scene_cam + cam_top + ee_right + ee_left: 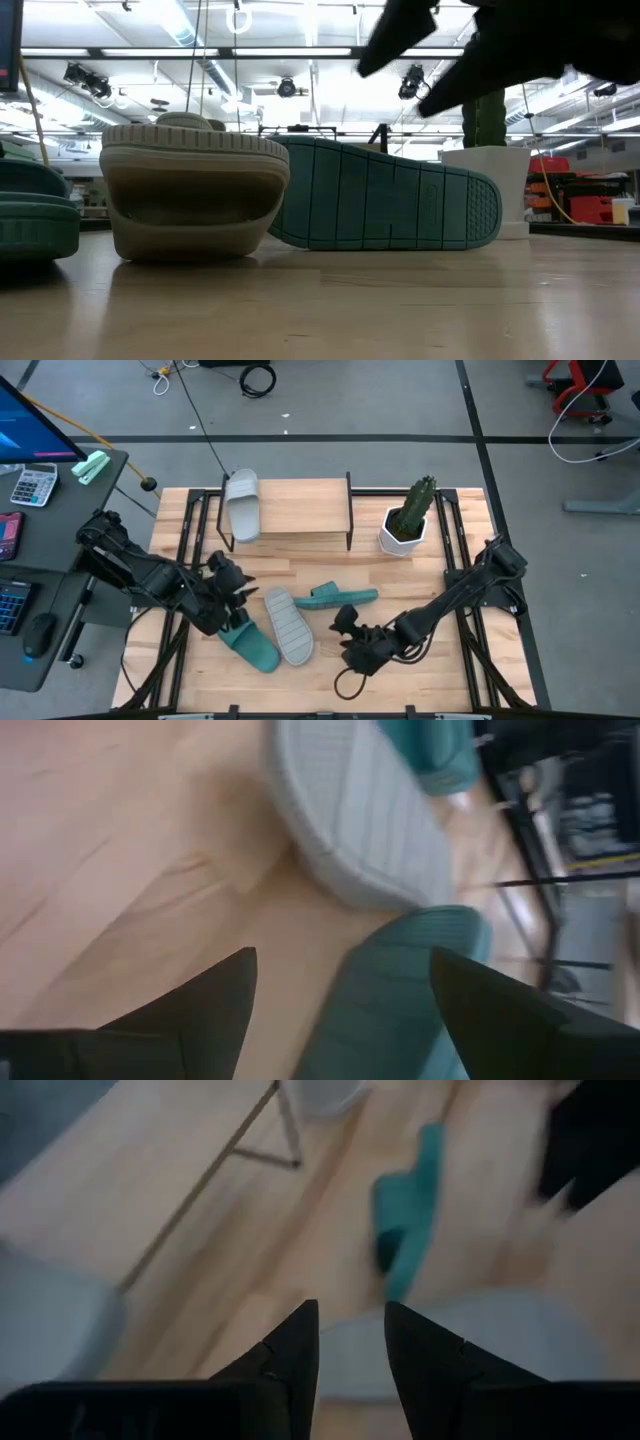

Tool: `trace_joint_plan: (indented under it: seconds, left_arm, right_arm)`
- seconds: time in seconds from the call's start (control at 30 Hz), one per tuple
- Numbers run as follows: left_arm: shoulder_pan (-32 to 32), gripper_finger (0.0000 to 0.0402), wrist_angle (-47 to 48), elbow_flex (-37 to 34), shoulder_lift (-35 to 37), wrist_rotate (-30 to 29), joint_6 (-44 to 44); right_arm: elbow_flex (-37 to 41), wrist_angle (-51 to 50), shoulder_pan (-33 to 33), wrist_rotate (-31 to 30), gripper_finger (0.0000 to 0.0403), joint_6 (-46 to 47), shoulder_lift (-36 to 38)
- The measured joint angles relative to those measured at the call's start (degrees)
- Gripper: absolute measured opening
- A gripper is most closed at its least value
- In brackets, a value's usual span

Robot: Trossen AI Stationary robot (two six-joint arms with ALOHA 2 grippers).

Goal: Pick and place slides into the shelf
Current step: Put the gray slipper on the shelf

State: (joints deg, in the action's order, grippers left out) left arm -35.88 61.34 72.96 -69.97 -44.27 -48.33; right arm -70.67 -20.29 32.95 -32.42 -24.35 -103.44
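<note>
One pale slide point(242, 505) lies on the left end of the shelf point(300, 500). On the table a second pale slide point(288, 625) lies sole up, its edge propped on a teal slide point(250, 645). Another teal slide point(340, 597) stands on its side edge, sole toward the near edge point(390, 195). My left gripper point(238, 588) hangs open above the pale slide's far end point(480, 1340), with nothing between its fingers. My right gripper point(343, 632) is wide open, raised point(440, 50) over bare wood on the near side of the side-standing teal slide point(400, 1000) and clear of it.
A white pot with a green cactus point(405, 520) stands right of the shelf. Black frame rails point(185, 560) run along the table's left and right sides. Bare wood point(440, 670) lies at the near right. A desk with a calculator point(35, 485) stands off the table's left.
</note>
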Motion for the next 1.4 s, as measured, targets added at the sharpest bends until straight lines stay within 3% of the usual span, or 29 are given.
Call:
trace_joint_plan:
  seconds: [0.17,0.43,0.63,0.8,1.4]
  left_arm:
    - [-1.49,0.0117,-13.83,0.01,0.0,0.01,5.68]
    - [-3.2,0.0112,-26.7,0.01,-0.01,-0.08,11.11]
    - [-3.39,0.011,-27.8,0.01,-0.02,-0.13,12.18]
    - [-3.34,0.0111,-27.77,0.01,-0.02,-0.73,13.04]
    - [-3.37,0.0104,-28.55,0.01,-0.02,-1.08,15.37]
  right_arm:
    - [0.0,4.79,0.25,-1.73,0.0302,-2.12,-2.29]
    - [-0.01,14.44,2.1,-0.46,0.0288,-18.31,-6.1]
    - [-0.04,24.11,0.87,-0.54,0.0286,-26.06,-9.94]
    - [-0.04,25.09,-0.51,0.79,0.0286,-29.52,-12.42]
    - [-0.04,35.98,-4.76,3.35,0.0276,-29.7,-16.48]
